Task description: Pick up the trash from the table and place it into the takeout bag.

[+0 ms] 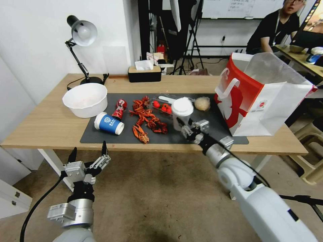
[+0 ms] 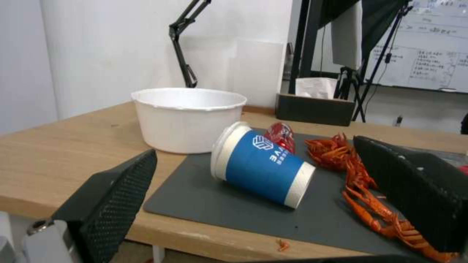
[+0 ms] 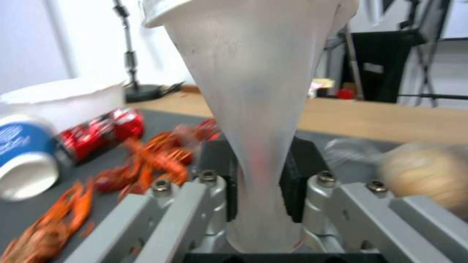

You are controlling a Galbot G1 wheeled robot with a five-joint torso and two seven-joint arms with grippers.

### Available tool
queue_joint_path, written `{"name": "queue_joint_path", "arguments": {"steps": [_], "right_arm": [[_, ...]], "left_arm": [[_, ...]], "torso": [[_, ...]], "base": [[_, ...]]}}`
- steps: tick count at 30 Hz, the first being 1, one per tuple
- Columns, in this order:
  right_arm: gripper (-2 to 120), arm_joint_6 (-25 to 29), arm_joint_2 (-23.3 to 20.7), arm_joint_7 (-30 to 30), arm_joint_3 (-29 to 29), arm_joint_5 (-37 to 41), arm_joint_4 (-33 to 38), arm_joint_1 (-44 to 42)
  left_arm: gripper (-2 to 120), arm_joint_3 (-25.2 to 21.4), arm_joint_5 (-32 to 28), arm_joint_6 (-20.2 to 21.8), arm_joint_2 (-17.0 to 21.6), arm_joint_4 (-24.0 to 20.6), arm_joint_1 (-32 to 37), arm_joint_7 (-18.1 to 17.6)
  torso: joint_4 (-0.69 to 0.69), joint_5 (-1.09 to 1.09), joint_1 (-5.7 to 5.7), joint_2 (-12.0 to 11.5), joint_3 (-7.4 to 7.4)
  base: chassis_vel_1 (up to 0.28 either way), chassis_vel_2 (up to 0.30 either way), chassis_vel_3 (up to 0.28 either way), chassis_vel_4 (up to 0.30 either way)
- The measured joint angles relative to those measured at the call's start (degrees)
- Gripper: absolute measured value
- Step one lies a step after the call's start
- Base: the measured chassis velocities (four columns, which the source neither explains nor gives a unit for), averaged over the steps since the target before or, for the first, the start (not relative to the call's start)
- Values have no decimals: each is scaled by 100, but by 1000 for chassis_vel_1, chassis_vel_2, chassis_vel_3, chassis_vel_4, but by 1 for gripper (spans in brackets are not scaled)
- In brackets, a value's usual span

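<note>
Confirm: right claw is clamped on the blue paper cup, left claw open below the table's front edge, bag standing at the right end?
Not quite. The right claw is clamped on the clear cup with white lid, as the right wrist view shows. The blue paper cup lies untouched on its side on the mat. The left claw is open, and the takeout bag stands at the right end.
</note>
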Motion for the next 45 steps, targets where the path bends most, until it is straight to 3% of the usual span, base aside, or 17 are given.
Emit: {"name": "queue_joint_path", "arguments": {"steps": [6,14,24,36,39,40,45], "right_arm": [[0,-585,-487,622,682,959,531,272],[0,-944,-1024,1072,1237,1852,786,748],[0,-1602,-1491,2599,1588,3076,681,1856],[0,-2447,-1476,4572,1559,4029,447,2140],[0,-2502,-1454,4780,1546,4221,431,2169],[0,-2579,-1402,5150,1525,4625,396,2252],[0,-2596,-1371,5311,1518,4796,335,2312]], "left_arm": [[100,17,24,5,15,17,-13,10],[100,23,71,32,17,-63,-26,37],[100,79,115,23,0,-77,-4,49],[100,166,171,29,5,-7,-25,63],[100,160,169,29,10,-6,-25,63],[100,149,161,29,14,-6,-24,63],[100,153,157,29,11,-6,-15,64]], "torso": [[0,-1,0,0,0],[0,1,0,0,0],[0,0,0,0,0],[0,1,0,0,0],[-1,0,0,1,0],[0,1,0,1,0],[1,0,0,1,0]], "base": [[0,0,0,0],[0,0,0,0],[0,0,0,0],[0,0,0,0],[0,0,0,0],[0,0,0,0],[0,0,0,0]]}}
